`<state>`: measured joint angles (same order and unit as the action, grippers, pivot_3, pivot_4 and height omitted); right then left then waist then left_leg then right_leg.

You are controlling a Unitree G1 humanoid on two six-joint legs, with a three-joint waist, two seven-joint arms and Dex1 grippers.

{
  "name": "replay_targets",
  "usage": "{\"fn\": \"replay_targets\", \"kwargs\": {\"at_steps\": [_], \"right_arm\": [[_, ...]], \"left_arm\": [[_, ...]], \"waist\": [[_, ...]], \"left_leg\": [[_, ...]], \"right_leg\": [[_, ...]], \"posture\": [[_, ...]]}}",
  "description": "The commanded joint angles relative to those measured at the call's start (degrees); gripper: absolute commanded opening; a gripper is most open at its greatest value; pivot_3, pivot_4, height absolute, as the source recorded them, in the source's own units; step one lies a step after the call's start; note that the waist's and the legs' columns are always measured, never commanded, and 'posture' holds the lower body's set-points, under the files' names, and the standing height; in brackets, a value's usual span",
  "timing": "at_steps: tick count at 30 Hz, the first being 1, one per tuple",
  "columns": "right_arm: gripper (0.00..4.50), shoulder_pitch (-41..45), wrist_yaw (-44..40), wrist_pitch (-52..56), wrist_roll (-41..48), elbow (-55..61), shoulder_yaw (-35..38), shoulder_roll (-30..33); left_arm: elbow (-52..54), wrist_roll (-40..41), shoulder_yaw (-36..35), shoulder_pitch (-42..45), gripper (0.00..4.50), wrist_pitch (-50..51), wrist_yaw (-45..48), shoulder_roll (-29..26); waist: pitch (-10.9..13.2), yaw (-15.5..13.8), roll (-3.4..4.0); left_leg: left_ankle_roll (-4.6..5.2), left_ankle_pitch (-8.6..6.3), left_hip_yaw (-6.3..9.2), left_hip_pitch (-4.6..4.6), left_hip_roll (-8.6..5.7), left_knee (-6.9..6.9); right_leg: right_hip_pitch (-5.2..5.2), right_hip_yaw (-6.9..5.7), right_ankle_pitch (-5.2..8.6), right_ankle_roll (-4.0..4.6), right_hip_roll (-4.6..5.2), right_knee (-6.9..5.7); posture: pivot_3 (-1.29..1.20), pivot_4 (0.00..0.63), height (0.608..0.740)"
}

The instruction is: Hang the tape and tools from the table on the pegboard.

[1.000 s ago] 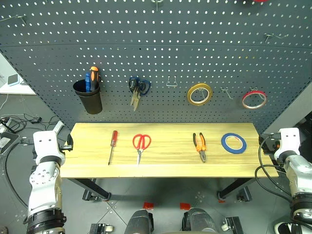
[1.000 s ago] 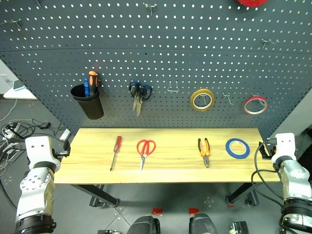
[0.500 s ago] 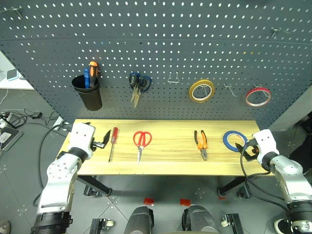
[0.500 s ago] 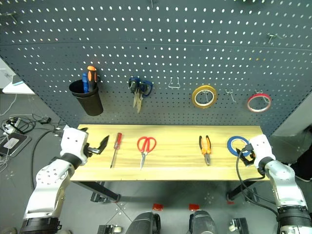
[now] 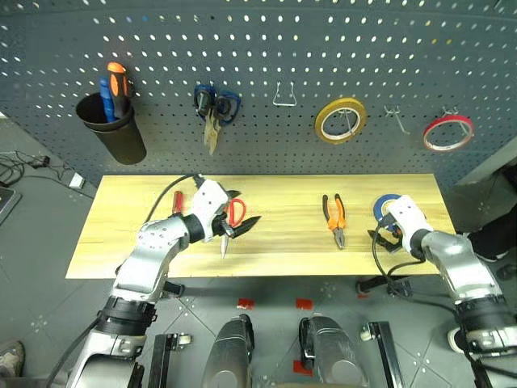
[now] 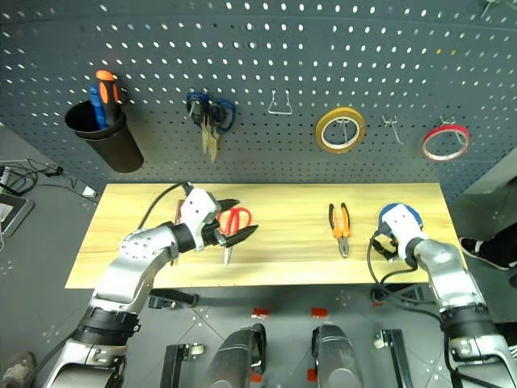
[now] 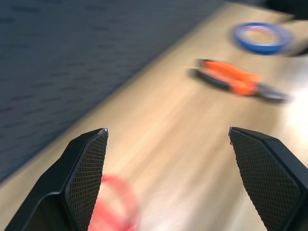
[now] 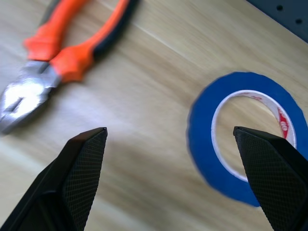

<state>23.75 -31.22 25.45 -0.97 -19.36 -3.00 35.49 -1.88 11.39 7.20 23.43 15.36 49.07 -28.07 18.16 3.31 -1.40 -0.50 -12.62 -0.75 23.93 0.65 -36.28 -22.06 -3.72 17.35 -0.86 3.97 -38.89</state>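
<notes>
Open tool (image 7: 166,139) over table (image 7: 159,120); pliers (image 7: 238,81) (blurred) beside blue tape (image 7: 261,37).

I see the worktop (image 5: 275,242) as pale yellowish wood with a fine straight grain and a smooth, faintly satin finish, while the pegboard (image 5: 266,73) behind it looks like matt dark grey sheet dotted with holes, its bare hooks (image 5: 283,95) glinting like thin metal wire. The pliers (image 8: 57,53) have steel-bright, slightly glossy jaws and orange-and-black handles that look like smooth plastic or rubber (I can't tell which), and the blue tape (image 8: 240,139) reads as matt with a pale, paper-like core. My fingers (image 8: 77,178) are matt black with a fine cross-hatched, grippy texture.
</notes>
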Motion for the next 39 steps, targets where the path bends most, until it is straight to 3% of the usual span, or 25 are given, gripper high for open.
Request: {"fn": "replay_targets", "kwargs": {"at_steps": [1,5,11,14,22,24,26,30,34,39], "right_arm": [[4.50,3.8,-0.3,-0.8,-1.2,-6.3,-0.1,0.6],[4.50,10.4,-2.5,-2.3,-2.8,-17.5,-2.0,0.7],[4.50,19.2,-7.6,-4.4,-5.5,-32.6,-5.1,0.4],[3.87,22.5,-11.3,-4.5,-6.8,-38.4,-6.9,-0.3],[1.13,23.0,-11.9,-3.7,-6.8,-42.2,-6.7,-3.1],[0.68,21.8,-10.3,-3.6,-6.3,-40.6,-5.6,-3.2],[0.68,18.8,-8.0,-4.1,-6.0,-35.1,-4.1,-2.7],[0.68,1.9,-0.1,-3.6,-7.5,-3.6,0.0,-0.8],[0.68,-12.8,9.6,-5.5,-12.6,25.5,2.7,-3.0],[0.68,-16.4,16.1,-8.2,-18.1,44.6,1.0,-6.9]], "left_arm": [[-0.3,1.0,2.2,2.2,4.24,-2.2,4.8,0.4],[-1.3,2.3,5.0,5.3,4.24,-1.5,10.9,1.6],[-3.3,1.1,6.6,9.0,4.24,-3.1,12.5,4.0],[-2.8,0.9,6.6,9.4,4.29,-5.3,11.5,5.5],[-3.0,2.3,5.3,9.4,4.29,-7.7,11.5,7.2],[-2.7,3.1,4.6,9.7,4.29,-7.4,11.0,8.0],[-1.9,4.0,3.8,10.2,4.29,-6.0,9.6,9.1],[0.9,5.5,1.6,10.3,4.29,-3.1,4.9,11.1],[4.6,4.3,0.5,10.0,4.29,-0.5,-1.8,12.7],[11.3,5.8,-0.1,8.9,4.29,2.9,-5.4,13.6]], "waist": [[0.6,0.1,-0.08],[1.6,0.1,-0.06],[2.3,0.4,-0.15],[2.3,0.4,-0.16],[2.2,0.4,-0.25],[2.2,0.4,-0.26],[2.1,0.3,-0.37],[2.1,-0.4,-0.35],[2.1,-0.3,-0.27],[2.1,1.2,-0.27]], "left_leg": [[-0.01,0.01,-0.02,0.09,0.00,-0.01],[-0.03,0.02,-0.07,0.19,0.00,-0.05],[-0.04,0.02,-0.08,0.23,0.01,-0.25],[-0.06,0.03,-0.07,0.27,0.03,-0.38],[-0.19,0.11,-0.01,0.34,0.07,-0.64],[-0.19,0.11,0.00,0.33,0.07,-0.72],[-0.18,0.12,0.01,0.33,0.06,-0.75],[-0.21,0.13,0.15,0.43,0.06,-0.76],[-0.23,0.14,0.07,0.86,0.03,-0.70],[-0.22,0.14,-0.04,0.77,-0.01,-0.75]], "right_leg": [[-0.09,0.00,0.00,0.00,0.01,-0.01],[-0.12,-0.09,0.01,-0.02,0.06,0.01],[-0.11,-0.14,0.00,-0.04,0.07,-0.06],[-0.09,-0.16,-0.01,-0.06,0.07,-0.07],[0.02,-0.25,-0.13,-0.25,0.07,-0.07],[0.06,-0.23,-0.21,-0.37,0.08,-0.06],[0.09,-0.22,-0.27,-0.44,0.09,-0.06],[0.08,-0.32,-0.27,-0.49,0.09,-0.05],[-0.33,-0.35,-0.23,-0.55,0.15,-0.03],[-0.33,-0.19,-0.32,-0.73,0.16,-0.07]], "posture": [[-0.19,0.385,0.740],[-0.19,0.388,0.740],[-0.19,0.383,0.740],[-0.19,0.375,0.740],[-0.19,0.351,0.740],[-0.19,0.347,0.740],[-0.19,0.339,0.740],[-0.20,0.335,0.740],[-0.22,0.331,0.740],[-0.23,0.335,0.740]]}}
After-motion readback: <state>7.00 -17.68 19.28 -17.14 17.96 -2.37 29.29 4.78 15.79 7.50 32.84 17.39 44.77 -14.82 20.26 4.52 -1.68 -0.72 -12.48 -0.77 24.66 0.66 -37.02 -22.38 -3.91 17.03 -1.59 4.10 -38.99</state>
